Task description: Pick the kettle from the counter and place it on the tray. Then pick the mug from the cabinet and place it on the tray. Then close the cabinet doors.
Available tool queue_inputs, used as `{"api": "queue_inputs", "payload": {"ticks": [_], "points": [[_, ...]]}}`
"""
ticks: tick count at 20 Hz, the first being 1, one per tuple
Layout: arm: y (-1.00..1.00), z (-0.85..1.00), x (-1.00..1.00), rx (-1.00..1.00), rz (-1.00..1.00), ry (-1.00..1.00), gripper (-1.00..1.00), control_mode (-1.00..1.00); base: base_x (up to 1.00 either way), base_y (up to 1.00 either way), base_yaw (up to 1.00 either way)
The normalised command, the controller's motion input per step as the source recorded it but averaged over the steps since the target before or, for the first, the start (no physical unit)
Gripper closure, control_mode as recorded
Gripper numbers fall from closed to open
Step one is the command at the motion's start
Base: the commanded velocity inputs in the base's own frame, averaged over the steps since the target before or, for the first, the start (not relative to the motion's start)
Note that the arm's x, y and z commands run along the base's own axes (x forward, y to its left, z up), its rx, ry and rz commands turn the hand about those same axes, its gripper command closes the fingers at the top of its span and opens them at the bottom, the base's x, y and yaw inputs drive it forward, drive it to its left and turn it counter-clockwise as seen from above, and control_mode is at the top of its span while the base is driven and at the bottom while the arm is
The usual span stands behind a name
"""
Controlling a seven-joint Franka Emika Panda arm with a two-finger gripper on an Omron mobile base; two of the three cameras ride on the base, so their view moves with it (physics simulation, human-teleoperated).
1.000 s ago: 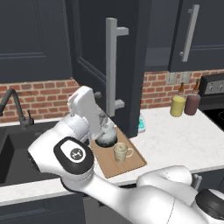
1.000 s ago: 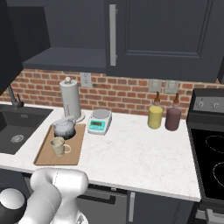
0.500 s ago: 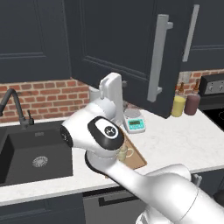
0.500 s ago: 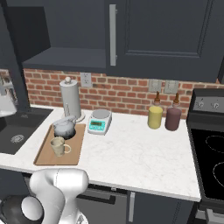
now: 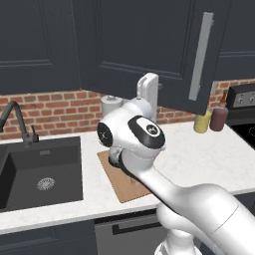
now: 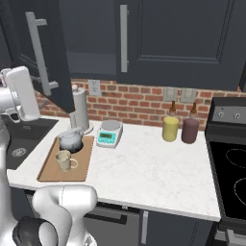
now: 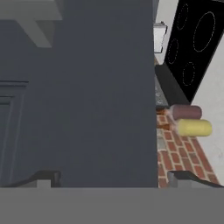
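Note:
The grey kettle (image 6: 71,140) and the beige mug (image 6: 65,161) both stand on the wooden tray (image 6: 52,173), which lies on the white counter (image 6: 144,168). The arm covers most of the tray (image 5: 133,192) in the left base view. The left cabinet door (image 6: 50,57) with its grey bar handle (image 6: 38,53) is partly swung out. My hand (image 6: 21,93) is raised against that door (image 5: 149,45). In the hand view my gripper (image 7: 113,179) is open, its fingertips far apart, right up against the door panel (image 7: 87,96). The right cabinet door (image 6: 178,33) is shut.
A paper-towel roll (image 6: 80,109) and a white scale (image 6: 109,133) stand behind the tray. A yellow bottle (image 6: 170,128) and a brown bottle (image 6: 190,130) sit by the brick wall. The black sink (image 5: 40,172) lies to the left, the stove (image 6: 230,168) to the right.
The left cabinet door has swung further towards shut, its handle moving right in the left base view. My hand has followed along with it. Kettle and mug have stayed on the tray.

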Motion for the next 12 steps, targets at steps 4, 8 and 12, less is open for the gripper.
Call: {"api": "queue_inputs", "payload": {"ticks": [4,8,12], "points": [[-0.64,0.01,0.39,0.07,0.01,0.02,-1.00,-1.00,0.00,0.00,0.00],[-0.62,0.00,0.41,0.08,0.02,0.03,-1.00,-1.00,0.00,0.00,0.00],[-0.61,0.01,0.46,0.09,0.03,0.04,-1.00,-1.00,0.00,0.00,0.00]]}}
